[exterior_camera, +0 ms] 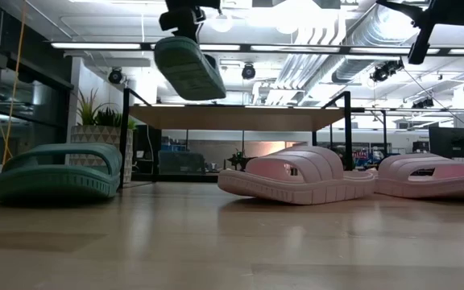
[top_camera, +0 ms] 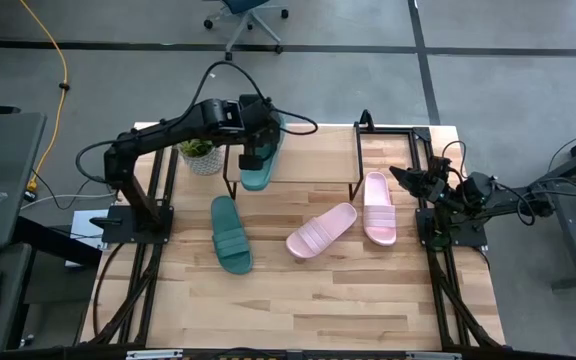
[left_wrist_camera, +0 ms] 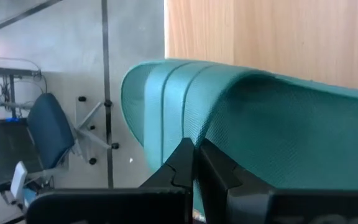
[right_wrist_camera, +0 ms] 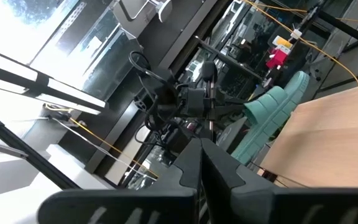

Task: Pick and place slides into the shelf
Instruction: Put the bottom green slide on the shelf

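My left gripper [left_wrist_camera: 194,147] is shut on a dark teal slide [top_camera: 263,160], which hangs over the left end of the shelf [top_camera: 308,160], a light wood plank on thin black legs. In the low view this slide [exterior_camera: 188,68] hangs tilted above the plank [exterior_camera: 240,118]. The other teal slide [top_camera: 230,234] lies sole-down on the table before the shelf. Two pink slides [top_camera: 321,232] [top_camera: 378,207] lie sole-down to its right. My right gripper [right_wrist_camera: 199,144] waits shut at the table's right edge, raised and holding nothing. My left gripper pinches the teal slide between its two fingers at the edge of the ribbed strap [left_wrist_camera: 185,124]; the fingers themselves hide the exact spot. They come from above, slanting down toward the far side. The slide hangs tilted below them, clear of the shelf plank [left_wrist_camera: 272,37].
A small potted plant [top_camera: 200,152] stands at the shelf's left end, close to the held slide. The near half of the table [top_camera: 298,310] is bare wood. An office chair [left_wrist_camera: 48,130] stands on the floor beyond the far edge.
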Controlling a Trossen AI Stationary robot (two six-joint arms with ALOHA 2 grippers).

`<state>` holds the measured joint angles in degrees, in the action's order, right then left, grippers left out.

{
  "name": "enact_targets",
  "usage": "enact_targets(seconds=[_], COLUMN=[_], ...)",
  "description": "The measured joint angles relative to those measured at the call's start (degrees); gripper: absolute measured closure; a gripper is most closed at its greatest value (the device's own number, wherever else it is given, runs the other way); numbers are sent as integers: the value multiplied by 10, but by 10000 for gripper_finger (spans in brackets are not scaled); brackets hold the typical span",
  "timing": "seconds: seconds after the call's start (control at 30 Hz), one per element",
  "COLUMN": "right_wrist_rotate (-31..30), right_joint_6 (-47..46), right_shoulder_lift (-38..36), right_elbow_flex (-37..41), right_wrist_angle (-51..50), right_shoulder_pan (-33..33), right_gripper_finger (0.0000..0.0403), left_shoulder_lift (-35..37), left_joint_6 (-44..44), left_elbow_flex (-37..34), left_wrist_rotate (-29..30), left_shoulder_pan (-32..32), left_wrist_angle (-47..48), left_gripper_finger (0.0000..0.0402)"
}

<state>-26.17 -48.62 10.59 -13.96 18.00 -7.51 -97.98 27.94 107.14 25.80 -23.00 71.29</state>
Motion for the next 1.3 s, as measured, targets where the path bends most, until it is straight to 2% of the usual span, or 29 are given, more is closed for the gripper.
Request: enact_targets(seconds=[0.17,0.37,0.67,1.3], right_wrist_rotate=[0,2,3,12], right_joint_6=[-3,-3,-4,-8], right_shoulder_lift=[0,0,0,0], right_elbow_flex=[0,0,0,0], right_wrist_angle=[-2,-2,-2,-2], right_shoulder_pan=[0,0,0,0], right_gripper_finger=[402,402,402,402], left_shoulder_lift=[35,45,45,45], left_joint_6=[-14,-27,-63,-59], left_elbow_flex=[-59,-103,-122,-122], left_wrist_rotate=[6,7,30,69], left_shoulder_pan=[1,1,1,-4], left_wrist_angle=[-27,-39,-35,-8], left_gripper_finger=[401,401,401,401])
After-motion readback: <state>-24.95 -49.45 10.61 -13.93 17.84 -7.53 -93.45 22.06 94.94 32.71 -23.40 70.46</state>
